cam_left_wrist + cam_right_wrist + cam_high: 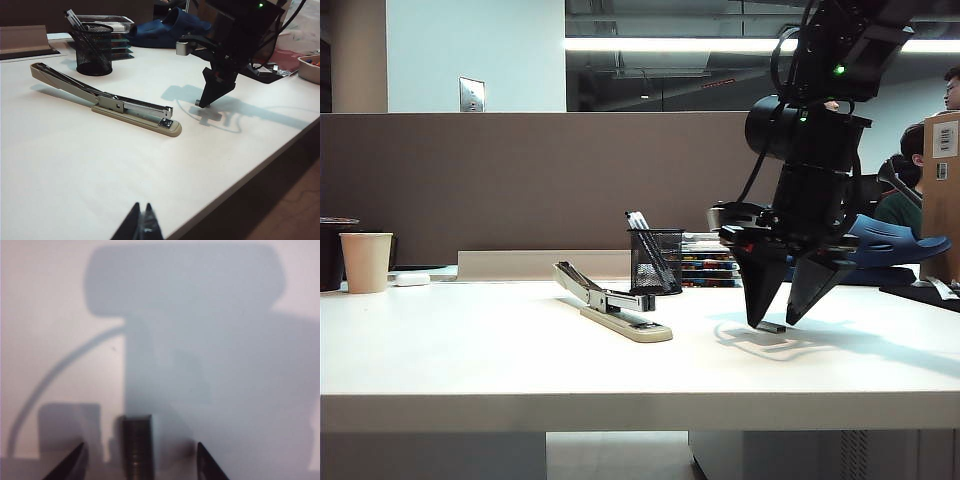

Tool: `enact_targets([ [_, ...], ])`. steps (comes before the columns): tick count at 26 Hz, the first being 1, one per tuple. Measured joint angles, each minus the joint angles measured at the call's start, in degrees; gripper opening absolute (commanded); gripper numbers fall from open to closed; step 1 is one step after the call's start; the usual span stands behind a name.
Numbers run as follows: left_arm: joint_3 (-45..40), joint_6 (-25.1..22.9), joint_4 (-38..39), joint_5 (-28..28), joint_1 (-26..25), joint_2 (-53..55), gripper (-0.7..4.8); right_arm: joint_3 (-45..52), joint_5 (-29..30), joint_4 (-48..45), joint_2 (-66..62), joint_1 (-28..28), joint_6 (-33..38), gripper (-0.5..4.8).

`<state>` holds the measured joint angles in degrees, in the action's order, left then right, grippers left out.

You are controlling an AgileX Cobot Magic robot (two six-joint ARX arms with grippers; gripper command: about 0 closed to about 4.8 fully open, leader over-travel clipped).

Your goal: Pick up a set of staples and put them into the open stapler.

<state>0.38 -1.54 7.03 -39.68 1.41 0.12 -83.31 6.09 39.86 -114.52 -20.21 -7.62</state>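
Note:
The set of staples (771, 327) is a short grey strip lying flat on the white table, right of the stapler (610, 300). My right gripper (775, 322) points down over the strip with its tips low at the table. In the right wrist view the staples (137, 447) lie between the two jaws of the right gripper (141, 446), with a gap on each side, so it is open. The stapler (130, 107) has a beige base, a silver magazine and its upper arm swung back open. My left gripper (142, 205) is shut and empty near the table's front edge, far from both.
A black mesh pen cup (655, 262) stands just behind the stapler. A paper cup (366, 262) and a small white oblong object (412, 280) sit at the far left. A blue object (890, 240) lies behind the right arm. The table's edge (260, 167) runs close to the left gripper.

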Motion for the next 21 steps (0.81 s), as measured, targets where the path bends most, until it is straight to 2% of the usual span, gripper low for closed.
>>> enact_targets([
  [7, 0.0, 0.0, 0.02, 0.0, 0.0, -0.02, -0.06, -0.35, -0.04, -0.11, -0.7, -0.04, -0.02, 2.63],
  [10, 0.0, 0.0, 0.04, 0.0, 0.0, 0.0, -0.06, -0.37, -0.17, -0.11, -0.76, -0.13, -0.02, 1.59],
  [13, 0.0, -0.02, 0.04, 0.0, 0.0, 0.0, -0.06, -0.44, -0.31, 0.11, -0.81, -0.37, -0.02, 0.85],
  [17, 0.0, 0.0, 0.04, 0.02, 0.0, 0.0, -0.06, -0.48, -0.28, 0.31, -0.81, -0.76, -0.02, 0.24],
  [21, 0.0, 0.0, 0.04, 0.02, 0.0, 0.0, -0.05, -0.5, -0.28, 0.28, -0.81, -1.05, 0.0, 0.21],
])
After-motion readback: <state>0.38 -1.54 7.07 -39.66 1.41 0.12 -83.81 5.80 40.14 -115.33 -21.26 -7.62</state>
